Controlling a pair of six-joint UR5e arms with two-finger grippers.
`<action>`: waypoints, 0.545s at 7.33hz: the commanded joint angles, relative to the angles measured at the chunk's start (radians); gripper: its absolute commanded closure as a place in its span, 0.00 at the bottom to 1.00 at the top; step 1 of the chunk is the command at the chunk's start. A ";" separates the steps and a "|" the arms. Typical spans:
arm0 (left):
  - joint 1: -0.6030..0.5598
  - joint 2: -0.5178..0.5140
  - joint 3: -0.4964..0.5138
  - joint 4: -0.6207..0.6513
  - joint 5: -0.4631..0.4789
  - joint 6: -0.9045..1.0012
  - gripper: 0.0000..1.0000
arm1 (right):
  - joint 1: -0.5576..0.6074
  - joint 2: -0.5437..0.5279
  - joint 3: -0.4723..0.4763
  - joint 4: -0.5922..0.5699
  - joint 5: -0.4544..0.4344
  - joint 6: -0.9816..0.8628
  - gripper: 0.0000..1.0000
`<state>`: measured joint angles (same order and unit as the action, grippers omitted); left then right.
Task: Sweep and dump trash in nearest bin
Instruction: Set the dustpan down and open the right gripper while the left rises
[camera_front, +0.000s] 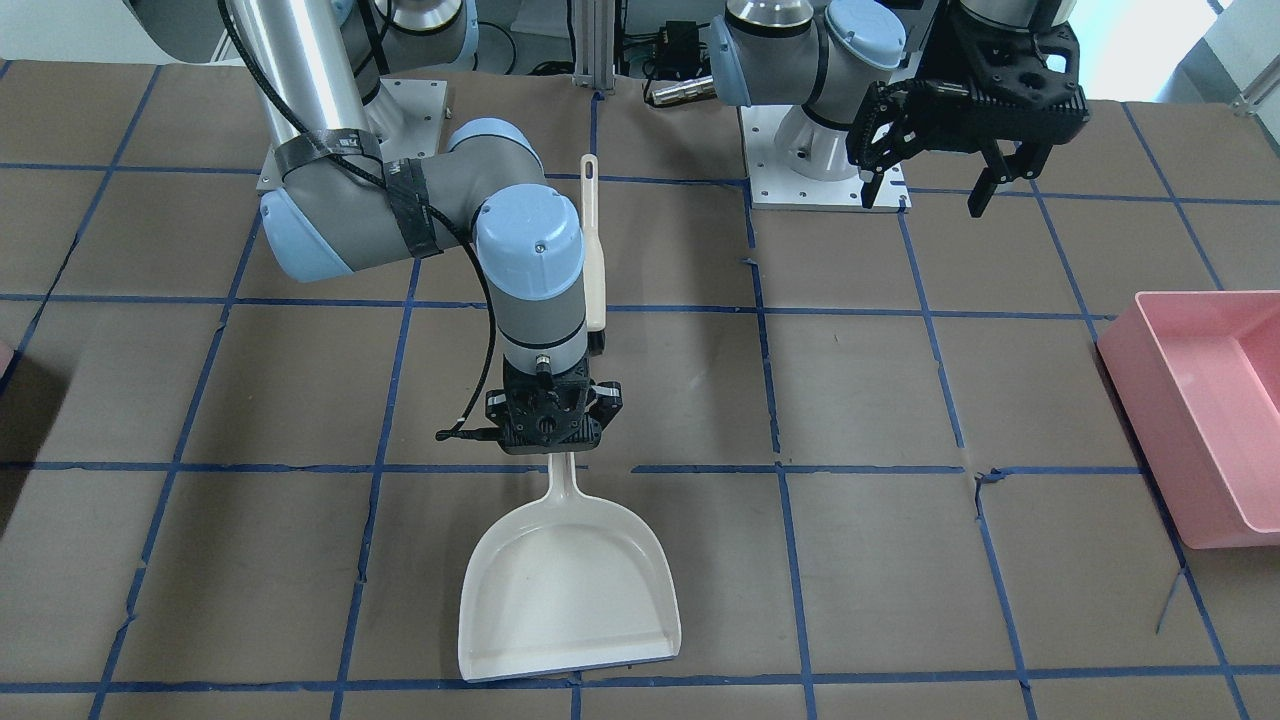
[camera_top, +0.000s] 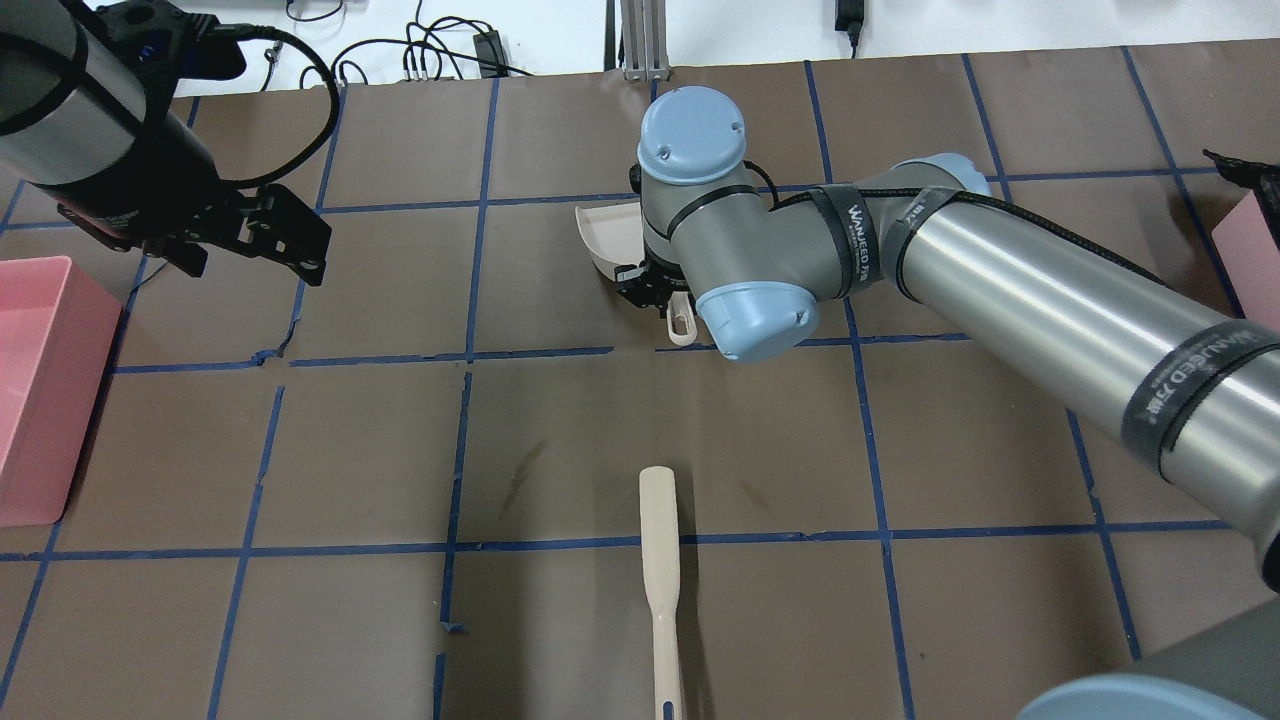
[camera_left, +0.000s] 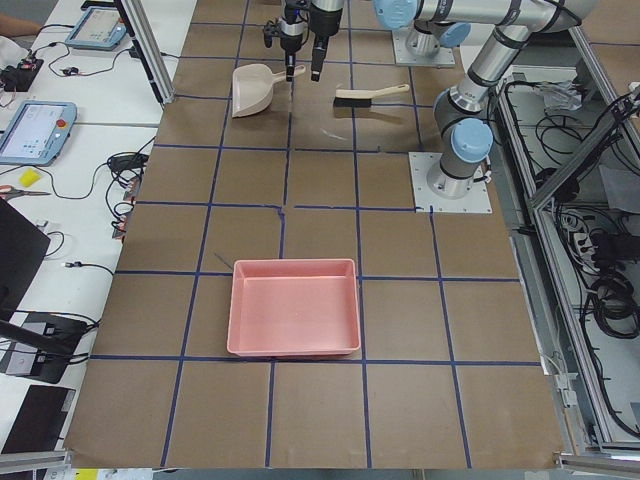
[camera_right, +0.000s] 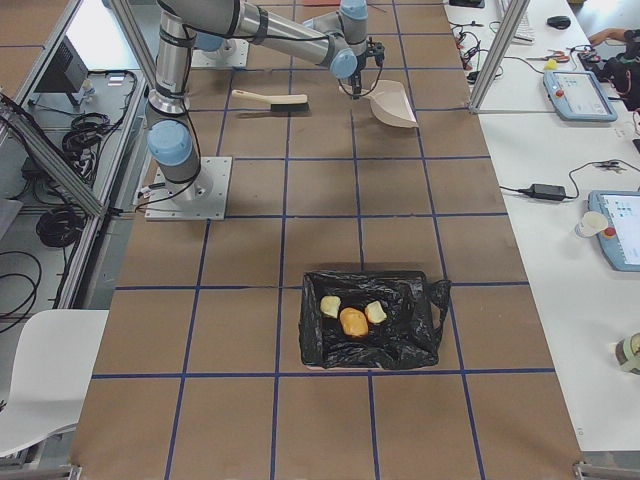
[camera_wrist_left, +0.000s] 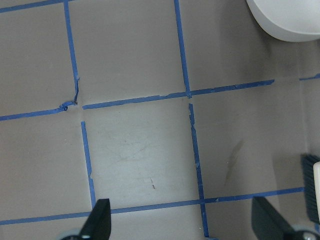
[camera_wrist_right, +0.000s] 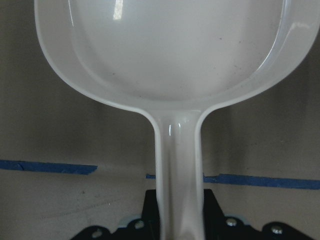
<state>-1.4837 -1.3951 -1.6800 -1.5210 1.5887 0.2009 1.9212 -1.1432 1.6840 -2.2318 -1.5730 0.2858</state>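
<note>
The trash, an orange-brown lump (camera_right: 352, 322) and two pale yellow chunks (camera_right: 330, 306), lies in a black-lined bin (camera_right: 415, 340) in the exterior right view. The white dustpan (camera_front: 568, 590) is empty and sits low on the table. My right gripper (camera_front: 557, 448) is shut on the dustpan's handle (camera_wrist_right: 178, 165). My left gripper (camera_front: 925, 197) is open and empty, held above the table near its base; its fingertips (camera_wrist_left: 100, 220) show over bare mat. The beige brush (camera_top: 660, 560) lies loose on the table behind the right arm.
A pink bin (camera_front: 1200, 420) stands at the table's end on my left, also seen in the overhead view (camera_top: 40, 390). The black-lined bin's edge (camera_top: 1250, 240) shows at my far right. Blue tape lines grid the brown mat.
</note>
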 joint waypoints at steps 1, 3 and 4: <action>0.000 -0.012 -0.013 0.001 0.005 -0.003 0.00 | -0.001 0.003 0.005 -0.006 0.001 -0.002 1.00; -0.021 -0.050 -0.006 0.002 -0.016 -0.029 0.00 | 0.001 0.014 -0.001 -0.006 0.002 0.007 0.95; -0.024 -0.065 -0.004 0.005 -0.016 -0.028 0.00 | 0.001 0.017 0.002 -0.005 0.002 0.012 0.47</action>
<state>-1.5012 -1.4394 -1.6878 -1.5188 1.5784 0.1769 1.9214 -1.1301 1.6849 -2.2380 -1.5710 0.2913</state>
